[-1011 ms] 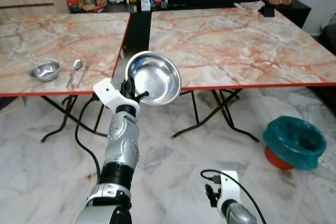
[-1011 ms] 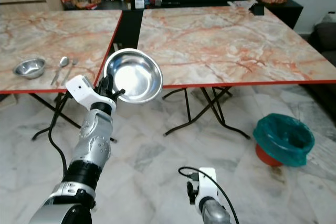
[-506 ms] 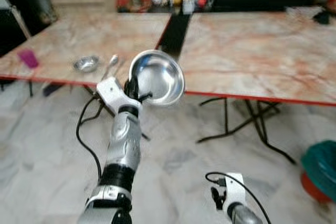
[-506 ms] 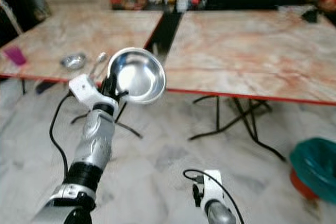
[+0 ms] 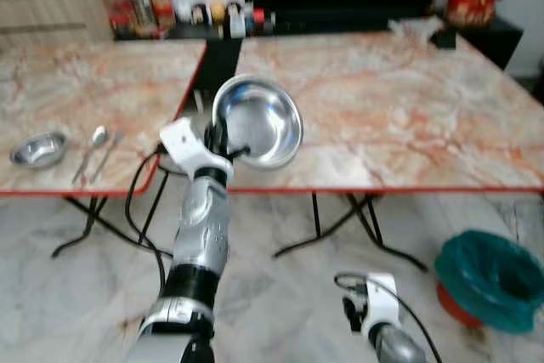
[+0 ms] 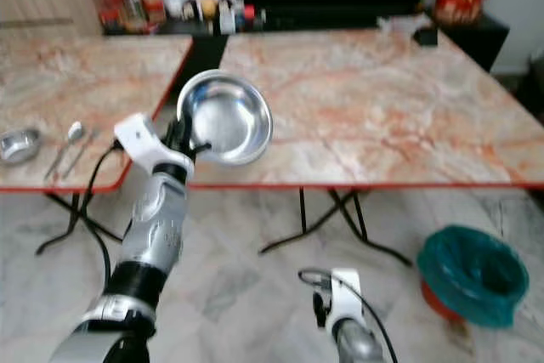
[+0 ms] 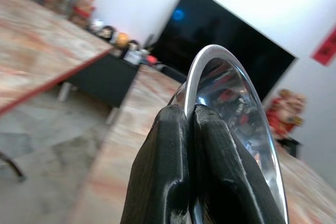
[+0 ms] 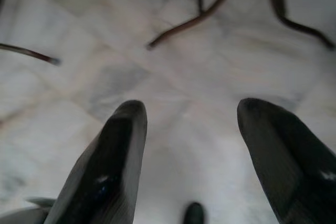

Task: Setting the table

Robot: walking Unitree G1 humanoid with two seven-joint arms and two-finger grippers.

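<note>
1. Clearly, the left gripper (image 5: 218,140) is pinching the rim of a large shiny round steel bowl (image 5: 257,121), both black fingers (image 7: 173,171) pressed together on the metal edge, so the bowl is standing tilted on its side with its hollow facing the camera.
2. Probably it is being carried a little above table height this way to clear the red-edged marble table on the right (image 5: 408,116), which it is hovering in front of, near that table's front left corner.
3. Meanwhile, the right gripper (image 8: 189,150) is hanging low with its fingers spread apart, holding nothing, above the pale marble floor (image 5: 280,295).
4. On the left marble table (image 5: 76,82), a small steel bowl (image 5: 36,149) is sitting beside a metal spoon (image 5: 90,152) and fork (image 5: 107,152), likely one place already set.
5. Both bowls are looking empty; the carried one is reflecting only the room.
6. Over by the floor's right side, a round bin with a teal liner (image 5: 491,282) is standing open; its contents cannot be made out.
</note>
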